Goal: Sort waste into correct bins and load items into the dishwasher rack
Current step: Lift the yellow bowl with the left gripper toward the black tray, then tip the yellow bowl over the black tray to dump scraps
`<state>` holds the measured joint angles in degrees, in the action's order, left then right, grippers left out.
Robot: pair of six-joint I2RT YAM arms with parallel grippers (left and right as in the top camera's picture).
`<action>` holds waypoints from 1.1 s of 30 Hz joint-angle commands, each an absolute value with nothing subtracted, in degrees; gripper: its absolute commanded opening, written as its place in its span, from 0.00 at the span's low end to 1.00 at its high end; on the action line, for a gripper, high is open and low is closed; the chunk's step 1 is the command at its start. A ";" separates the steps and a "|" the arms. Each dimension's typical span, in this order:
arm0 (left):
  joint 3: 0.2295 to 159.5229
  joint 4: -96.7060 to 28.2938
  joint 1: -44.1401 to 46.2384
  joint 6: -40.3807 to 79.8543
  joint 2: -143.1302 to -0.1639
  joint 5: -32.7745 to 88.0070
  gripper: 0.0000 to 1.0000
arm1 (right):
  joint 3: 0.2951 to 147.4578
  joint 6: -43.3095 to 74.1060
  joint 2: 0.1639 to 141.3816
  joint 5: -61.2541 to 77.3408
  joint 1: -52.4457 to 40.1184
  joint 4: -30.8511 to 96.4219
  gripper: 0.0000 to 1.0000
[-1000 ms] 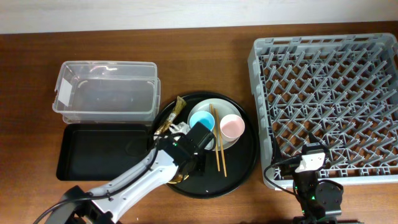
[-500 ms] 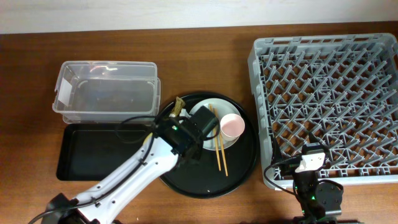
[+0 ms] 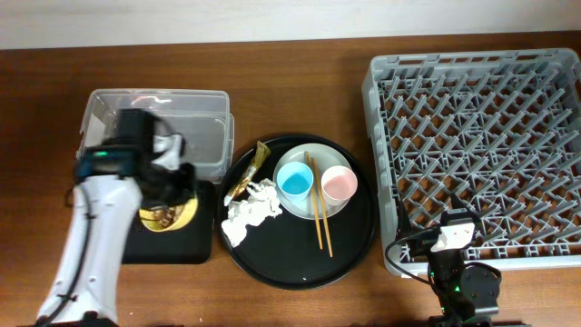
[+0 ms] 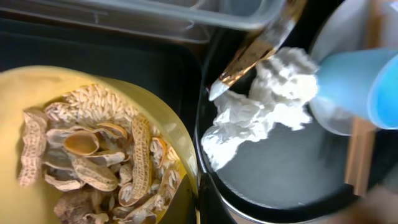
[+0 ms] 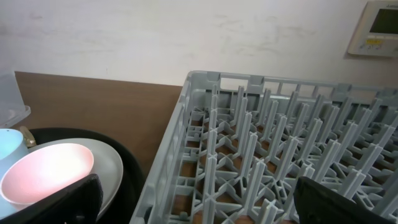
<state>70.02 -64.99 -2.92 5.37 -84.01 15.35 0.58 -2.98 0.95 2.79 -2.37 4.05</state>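
Note:
My left gripper point(image 3: 172, 198) is shut on the rim of the yellow bowl point(image 3: 169, 218) and holds it over the black rectangular tray point(image 3: 186, 251). The bowl point(image 4: 158, 121) holds brownish peanut shells point(image 4: 93, 162); the pinched rim shows at the left wrist view's bottom edge point(image 4: 198, 211). Crumpled white napkins point(image 3: 250, 207) and the brown-and-gold wrapper point(image 3: 247, 178) lie on the round serving tray point(image 3: 354, 241). On it too are the pale plate point(image 3: 318, 154), blue cup point(image 3: 295, 180), pink cup point(image 3: 339, 183) and chopsticks point(image 3: 319, 216). My right gripper point(image 3: 452, 238) is open and empty at the grey rack's point(image 3: 481, 136) front-left corner.
The clear tub point(image 3: 154, 132) stands behind the black tray. In the left wrist view the napkins point(image 4: 261, 112), wrapper point(image 4: 261, 43) and blue cup point(image 4: 354, 81) lie right of the bowl. The right wrist view shows the pink cup point(image 5: 46, 174), plate point(image 5: 109, 165) and rack point(image 5: 280, 143).
My left arm has carried the yellow bowl from the round serving tray leftward to above the black rectangular tray. The blue cup and napkins are now uncovered. The right arm has not moved.

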 commanded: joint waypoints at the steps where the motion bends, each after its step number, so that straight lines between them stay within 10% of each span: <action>1: 70.63 -64.77 -14.00 -7.84 -82.56 39.77 0.00 | 0.32 -2.70 0.73 2.50 -2.61 4.32 0.99; 18: 46.30 -47.97 -47.72 -17.69 -82.59 83.61 0.00 | 0.32 -2.70 0.73 2.48 -2.61 4.32 0.99; 33: 45.25 -44.62 -50.96 -14.20 -82.59 90.19 0.00 | 0.32 -2.68 0.73 2.48 -2.61 4.32 0.99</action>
